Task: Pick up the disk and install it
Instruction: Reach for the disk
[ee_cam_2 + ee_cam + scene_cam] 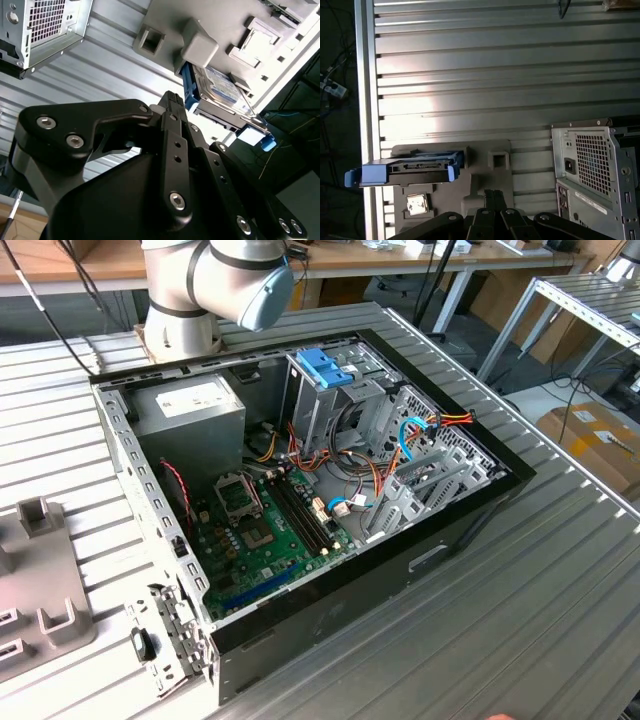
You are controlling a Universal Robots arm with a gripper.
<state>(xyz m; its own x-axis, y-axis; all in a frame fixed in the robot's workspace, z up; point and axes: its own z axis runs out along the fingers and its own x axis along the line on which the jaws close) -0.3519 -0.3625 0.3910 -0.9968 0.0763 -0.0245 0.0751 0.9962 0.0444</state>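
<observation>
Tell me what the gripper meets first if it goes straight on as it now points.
The gripper would likely meet the grey fixture first, just beside the disk sitting in it; depth is unclear.

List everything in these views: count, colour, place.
disk: one, silver-grey in blue rails, on the holder, outside the computer case
holder: one, grey, on the table beside the case
computer case: one, black and grey, open, mid-table
circuit board: one, green, on the case floor
power supply: one, grey, case corner nearest the arm
bracket: one, blue, atop the metal cage in the case
cables: several, blue, orange, red, yellow, inside the case
table: one, silver, slatted
cardboard box: one, brown, floor at the exterior view's right
arm: one, grey and light blue, behind the case
gripper: one, black, jaws together, empty, near the holder
</observation>
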